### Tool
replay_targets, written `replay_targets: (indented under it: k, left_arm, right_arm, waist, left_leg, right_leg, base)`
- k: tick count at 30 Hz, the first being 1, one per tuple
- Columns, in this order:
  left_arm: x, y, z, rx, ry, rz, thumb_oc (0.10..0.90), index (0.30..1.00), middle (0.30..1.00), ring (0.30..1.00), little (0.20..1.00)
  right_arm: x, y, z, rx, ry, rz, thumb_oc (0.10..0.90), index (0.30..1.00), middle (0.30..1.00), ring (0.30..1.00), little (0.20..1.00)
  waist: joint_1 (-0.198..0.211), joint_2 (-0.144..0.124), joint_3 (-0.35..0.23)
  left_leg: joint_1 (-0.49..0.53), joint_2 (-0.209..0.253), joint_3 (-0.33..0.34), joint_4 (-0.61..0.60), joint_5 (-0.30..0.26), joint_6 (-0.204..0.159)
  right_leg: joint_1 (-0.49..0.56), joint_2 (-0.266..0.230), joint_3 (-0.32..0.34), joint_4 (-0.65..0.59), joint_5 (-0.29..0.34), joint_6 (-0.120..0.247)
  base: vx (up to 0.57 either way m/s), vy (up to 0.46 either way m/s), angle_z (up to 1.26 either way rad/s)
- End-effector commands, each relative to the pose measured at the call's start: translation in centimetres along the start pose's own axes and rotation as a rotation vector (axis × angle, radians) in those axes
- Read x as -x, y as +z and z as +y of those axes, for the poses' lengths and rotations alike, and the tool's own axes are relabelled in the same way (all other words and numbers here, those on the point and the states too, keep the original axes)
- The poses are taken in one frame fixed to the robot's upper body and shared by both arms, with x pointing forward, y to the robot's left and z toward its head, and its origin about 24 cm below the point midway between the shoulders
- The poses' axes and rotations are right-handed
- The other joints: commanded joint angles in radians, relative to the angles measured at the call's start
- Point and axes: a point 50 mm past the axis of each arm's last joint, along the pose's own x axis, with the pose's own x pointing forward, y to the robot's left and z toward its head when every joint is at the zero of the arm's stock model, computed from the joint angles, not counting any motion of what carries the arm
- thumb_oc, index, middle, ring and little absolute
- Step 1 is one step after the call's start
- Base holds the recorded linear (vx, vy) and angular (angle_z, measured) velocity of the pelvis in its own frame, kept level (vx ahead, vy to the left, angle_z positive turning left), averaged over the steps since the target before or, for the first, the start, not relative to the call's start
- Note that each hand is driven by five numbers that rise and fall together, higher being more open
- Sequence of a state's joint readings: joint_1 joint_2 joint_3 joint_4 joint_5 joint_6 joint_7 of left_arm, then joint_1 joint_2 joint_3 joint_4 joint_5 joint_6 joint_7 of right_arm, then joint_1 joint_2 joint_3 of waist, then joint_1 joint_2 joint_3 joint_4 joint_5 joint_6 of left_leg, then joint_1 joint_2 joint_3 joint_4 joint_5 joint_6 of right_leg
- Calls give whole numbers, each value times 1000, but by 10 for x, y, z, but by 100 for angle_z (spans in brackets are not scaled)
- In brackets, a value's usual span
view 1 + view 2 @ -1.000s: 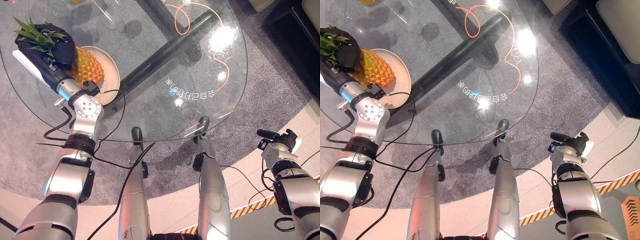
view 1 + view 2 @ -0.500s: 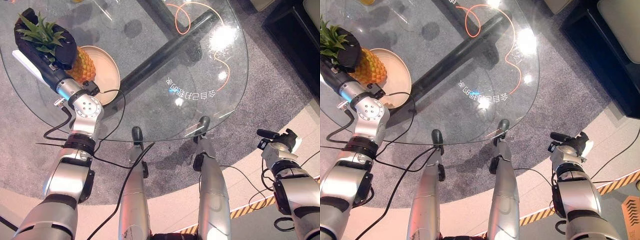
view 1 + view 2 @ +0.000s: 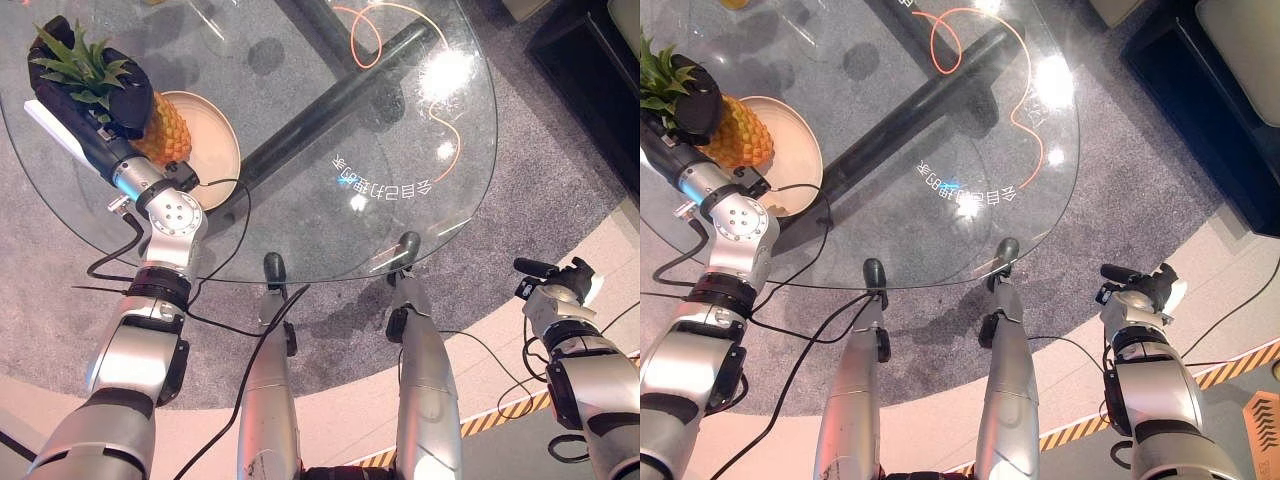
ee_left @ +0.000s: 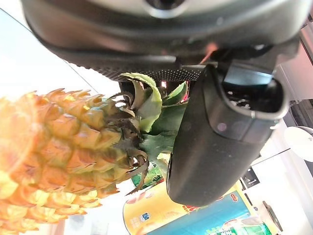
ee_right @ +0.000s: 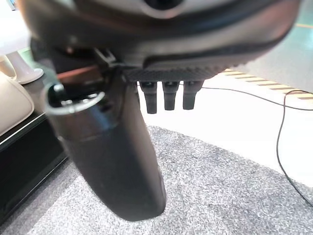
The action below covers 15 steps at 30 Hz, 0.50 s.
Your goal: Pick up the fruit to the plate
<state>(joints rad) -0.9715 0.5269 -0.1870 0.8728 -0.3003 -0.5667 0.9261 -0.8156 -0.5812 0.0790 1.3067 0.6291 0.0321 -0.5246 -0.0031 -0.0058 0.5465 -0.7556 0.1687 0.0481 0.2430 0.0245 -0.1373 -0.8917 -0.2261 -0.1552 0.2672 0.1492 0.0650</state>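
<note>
Yellow pineapple [image 3: 165, 132] stands on the plate [image 3: 215, 150] on the glass bench [image 3: 330, 120]. The left hand [image 3: 95, 95] opens its fingers around its green top. If it lets go crooked, the fruit may tip over. The right hand [image 5: 117, 161] hangs relaxed, empty.

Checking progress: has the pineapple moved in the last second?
Yes. The pineapple, released by the left robot hand, swung upright over the plate.
</note>
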Motion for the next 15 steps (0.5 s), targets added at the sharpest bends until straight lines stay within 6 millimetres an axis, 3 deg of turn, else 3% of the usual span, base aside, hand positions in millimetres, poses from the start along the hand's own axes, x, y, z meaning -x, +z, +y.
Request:
replay_targets:
  k: [1, 10, 15]
  left_arm:
    - [-28, 31, 16, 97, 101, -159, 550, 686, 686, 686, 650]
    - [-24, 29, 18, 104, 81, -162, 726, 836, 836, 836, 826]
    - [-20, 26, 19, 111, 76, -155, 701, 815, 815, 815, 801]
  right_arm:
    - [-12, -6, -38, 55, -148, -12, 800, 900, 900, 900, 900]
    - [-12, -6, -38, 48, -152, -9, 800, 900, 900, 900, 900]
    - [-12, -7, -39, 47, -160, -9, 800, 900, 900, 900, 900]
  waist:
    - [8, 36, -26]
    - [19, 38, -26]
    - [21, 41, -26]
  left_leg:
    - [-64, 23, -37, 0, 46, -5]
    - [-64, 21, -41, -4, 46, -5]
    - [-61, 19, -42, -6, 46, -3]
  right_leg:
    - [33, -57, 22, 88, -121, 95]
    - [36, -59, 15, 86, -122, 96]
    - [37, -60, 14, 86, -122, 95]
  base:
    - [0, 0, 0]
    - [0, 0, 0]
    - [0, 0, 0]
